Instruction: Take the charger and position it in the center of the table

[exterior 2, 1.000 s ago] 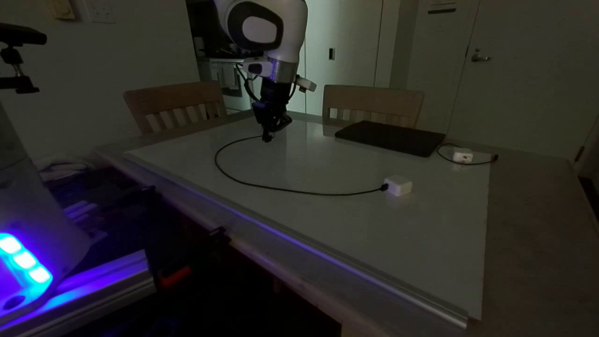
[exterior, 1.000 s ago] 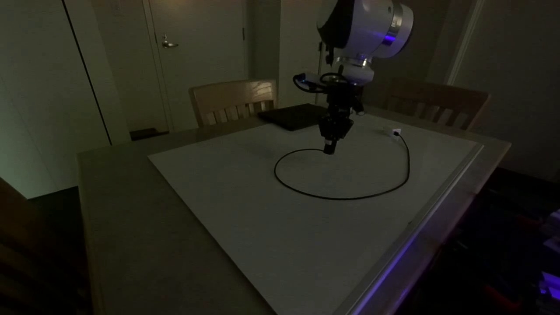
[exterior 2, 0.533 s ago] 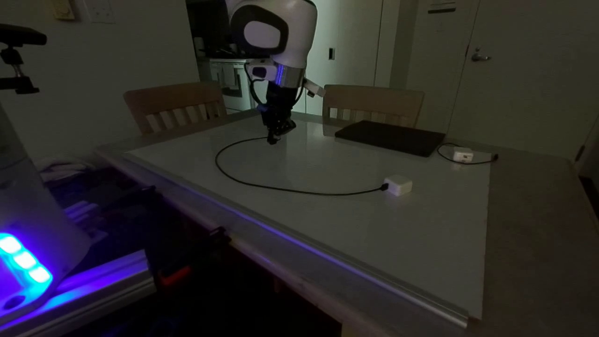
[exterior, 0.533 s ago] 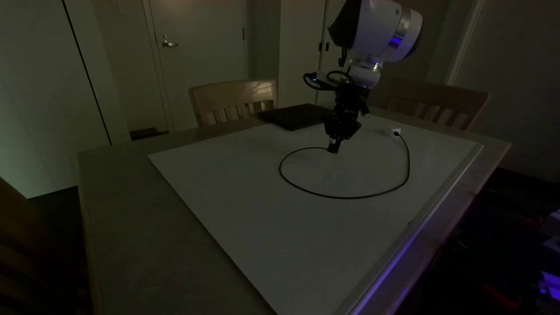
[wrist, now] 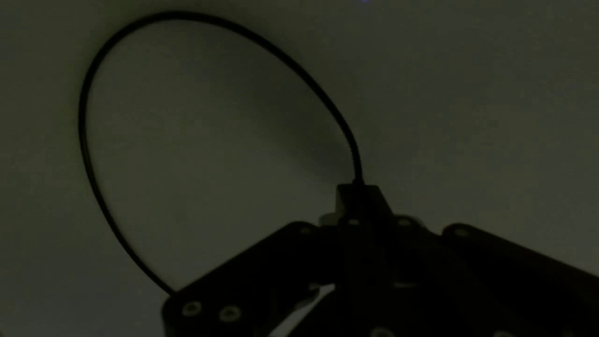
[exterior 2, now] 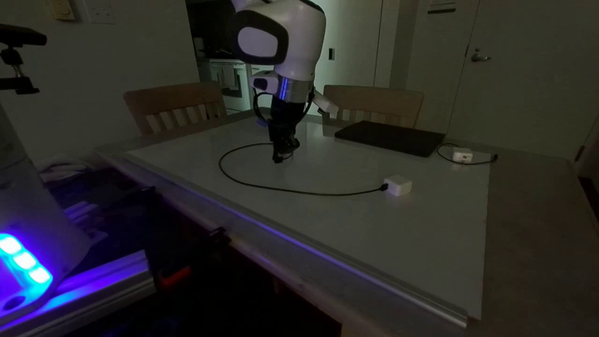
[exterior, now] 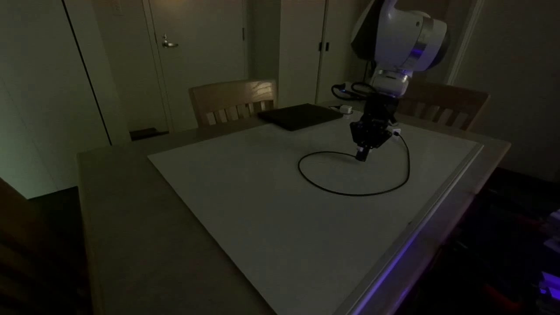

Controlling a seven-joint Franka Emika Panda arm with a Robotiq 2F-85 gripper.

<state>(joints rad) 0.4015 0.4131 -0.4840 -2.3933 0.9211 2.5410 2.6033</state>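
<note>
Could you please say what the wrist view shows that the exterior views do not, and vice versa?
Only the wrist view shows round bolt heads near the jaws. Only the exterior views show the charger's white plug, a dark flat slab and wooden chairs. All show the charger's black cable running to the jaws and the table's pale top.

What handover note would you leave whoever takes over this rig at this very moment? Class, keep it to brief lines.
Gripper: shut on the cable, away from the plug.
Things: cable curves over the table from gripper to plug; plug sits on it, off-centre.
Done: cable gripped.
Left: probably bring cable and plug to the middle, then let go.
Unclear: whether the gripper touches the table.
A second white block lies near the slab; likely not ours.
</note>
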